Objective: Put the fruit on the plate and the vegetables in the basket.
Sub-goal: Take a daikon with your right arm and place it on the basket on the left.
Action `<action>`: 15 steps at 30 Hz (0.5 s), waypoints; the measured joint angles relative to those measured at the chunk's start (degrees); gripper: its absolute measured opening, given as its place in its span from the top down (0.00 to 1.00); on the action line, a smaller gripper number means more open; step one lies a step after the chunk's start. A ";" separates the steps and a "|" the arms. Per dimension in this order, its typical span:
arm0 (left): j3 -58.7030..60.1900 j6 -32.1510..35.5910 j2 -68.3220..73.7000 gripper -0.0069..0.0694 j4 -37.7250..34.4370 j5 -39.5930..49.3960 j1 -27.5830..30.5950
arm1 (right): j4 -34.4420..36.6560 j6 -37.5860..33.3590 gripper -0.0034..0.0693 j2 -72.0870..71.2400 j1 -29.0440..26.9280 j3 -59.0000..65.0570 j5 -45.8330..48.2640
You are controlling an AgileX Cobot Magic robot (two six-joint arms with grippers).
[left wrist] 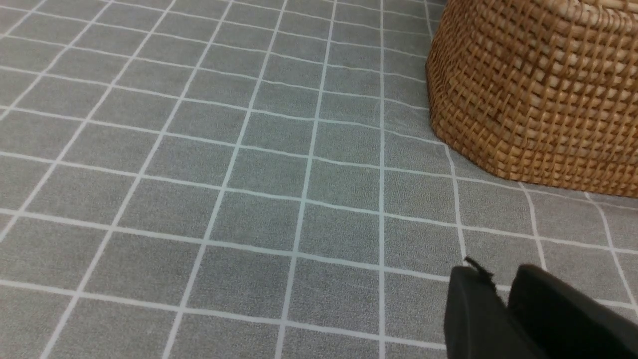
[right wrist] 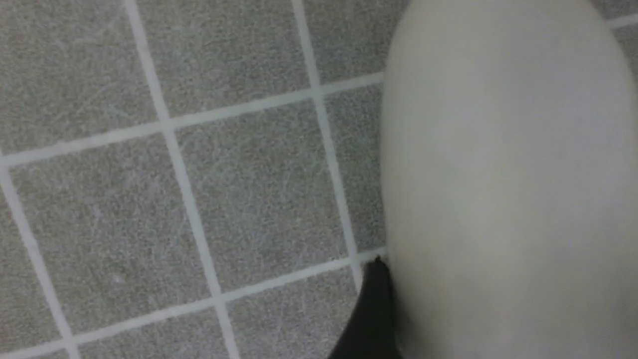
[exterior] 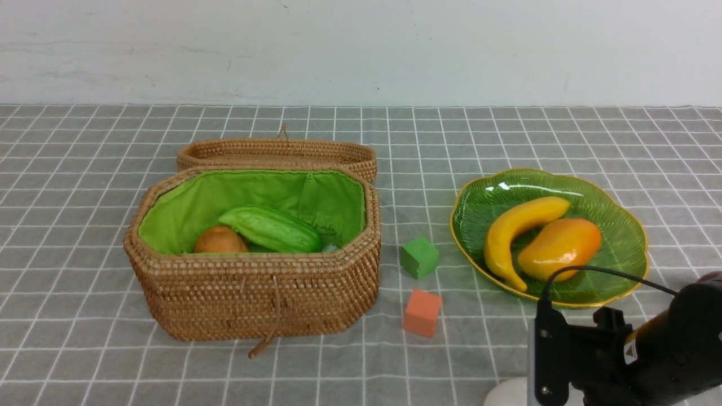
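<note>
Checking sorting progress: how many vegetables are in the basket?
2 visible: a potato at the front left of the basket, and a gourd lying beside it, toward the middle. More may be hidden behind the front wall.

A surface [exterior: 73, 169] is seen across the whole front view, covered by a grey cloth with a grid of thin white lines [exterior: 564, 135]. The same checked cloth fills most of both wrist views, where its fine grainy weave is shown up close. Behind the surface, a plain white wall [exterior: 361, 51] marked with faint scuffs and small dark specks is seen. Two cubes are set flat on the cloth near the middle. A small matte green cube [exterior: 419, 257] is turned so that one edge faces the camera. A small matte orange cube [exterior: 422, 313] is placed just nearer the camera. The two are separated by a narrow strip of cloth.
</note>
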 joint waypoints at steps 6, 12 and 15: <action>0.00 0.00 0.00 0.77 0.00 0.00 0.00 | 1.57 0.25 0.21 1.07 0.00 -1.45 2.83; 0.00 0.00 0.00 0.77 0.00 0.00 0.00 | 9.70 0.24 0.21 1.46 0.00 -8.00 8.62; 0.00 0.00 0.00 0.77 0.00 0.00 0.00 | 15.44 0.24 0.21 1.53 0.00 -14.30 12.68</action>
